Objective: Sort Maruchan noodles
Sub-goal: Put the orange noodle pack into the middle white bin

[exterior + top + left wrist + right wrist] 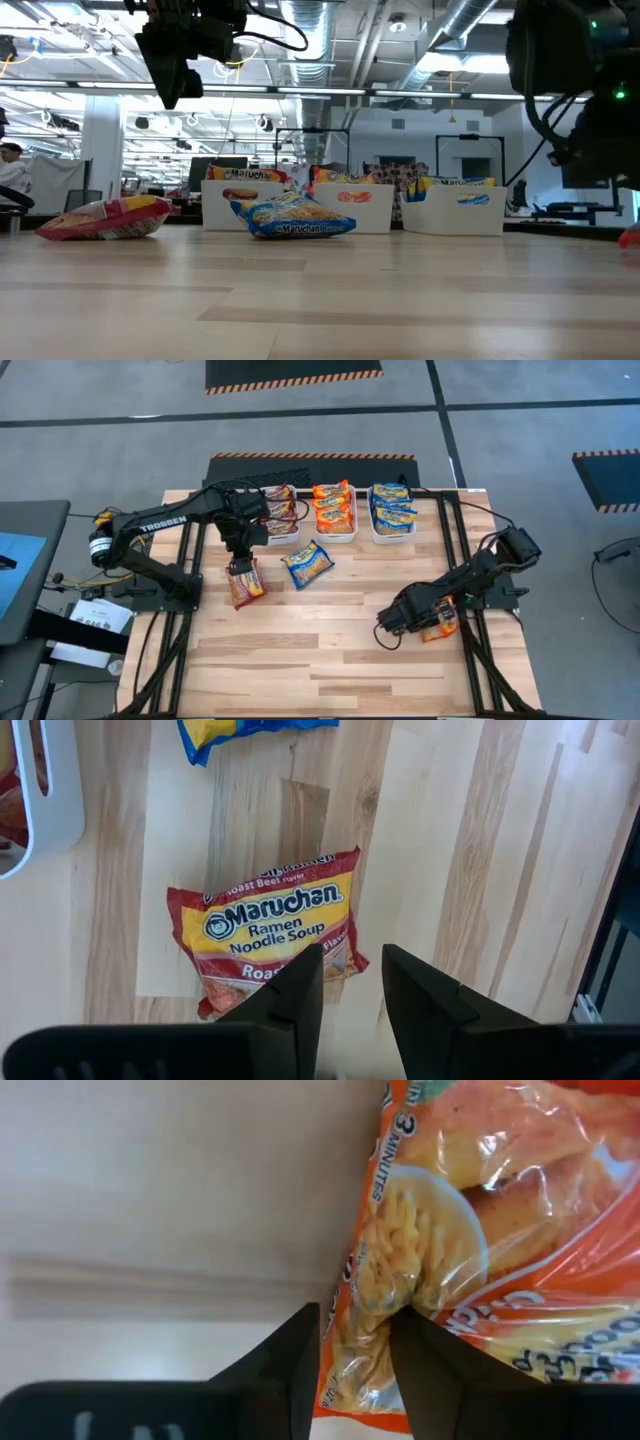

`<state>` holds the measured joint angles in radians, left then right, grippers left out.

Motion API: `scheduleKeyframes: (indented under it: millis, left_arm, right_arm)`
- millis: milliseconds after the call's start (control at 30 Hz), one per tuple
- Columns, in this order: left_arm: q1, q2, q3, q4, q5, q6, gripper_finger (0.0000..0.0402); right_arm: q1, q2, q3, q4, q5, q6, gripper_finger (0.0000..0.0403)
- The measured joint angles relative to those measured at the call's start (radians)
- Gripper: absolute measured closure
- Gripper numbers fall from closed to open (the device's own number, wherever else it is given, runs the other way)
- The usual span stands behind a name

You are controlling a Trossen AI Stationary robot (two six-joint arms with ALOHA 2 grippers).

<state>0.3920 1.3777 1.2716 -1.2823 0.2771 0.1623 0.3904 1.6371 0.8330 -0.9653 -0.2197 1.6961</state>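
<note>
Overhead, three white bins stand in a row at the far edge of the table [330, 660]: the left bin [283, 538] holds maroon packets, the middle bin [334, 536] orange ones, the right bin [392, 536] blue ones. The left gripper [240, 568] hangs over a maroon packet [246, 583] lying loose on the wood, with a blue packet [307, 564] just beside it toward the centre. The right gripper [432, 622] is down at the table's right side, at an orange packet [441, 626] mostly hidden under the arm.

At table height, the maroon packet [102, 218] lies flat at the left, the blue packet [297, 217] rests in front of the bins, and the left arm's gripper [175, 85] hangs well above the table, clear of both. Only a sliver of the orange packet [630, 237] shows at the right edge.

From the left wrist, the left gripper [350, 975] stands with a narrow gap between its fingers [300, 990], empty, above the maroon packet [270, 925], which reads Maruchan Ramen Noodle Soup. It touches nothing.

From the right wrist, the right gripper [355, 1335] has its fingers [300, 1345] drawn in on either side of a bunched fold of the orange packet [480, 1230], closing on the wrapper's edge but not yet gripping it.
</note>
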Motion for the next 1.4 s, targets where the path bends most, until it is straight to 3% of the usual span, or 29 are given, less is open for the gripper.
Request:
scheduleKeyframes:
  millis: [433,800,967,1167,1400]
  left_arm:
    - [0.0,0.0,0.0,0.012,0.0,0.014,0.031]
    - [0.0,0.0,0.0,0.019,0.0,0.029,0.031]
    - [0.0,0.0,0.0,0.026,0.0,0.028,0.031]
    - [0.0,0.0,0.0,0.026,0.0,0.02,0.031]
    - [0.0,0.0,0.0,0.043,0.0,-0.03,0.031]
  right_arm:
    - [-0.005,0.005,0.12,0.244,0.135,-0.006,0.0273]
    - [-0.007,0.006,0.235,0.231,0.161,-0.05,0.0275]
    - [-0.007,0.006,0.315,0.098,0.163,-0.053,0.0278]
    - [0.02,0.005,0.412,-0.19,0.191,-0.07,0.0286]
    - [0.057,0.004,0.412,-0.377,0.17,-0.108,0.0275]
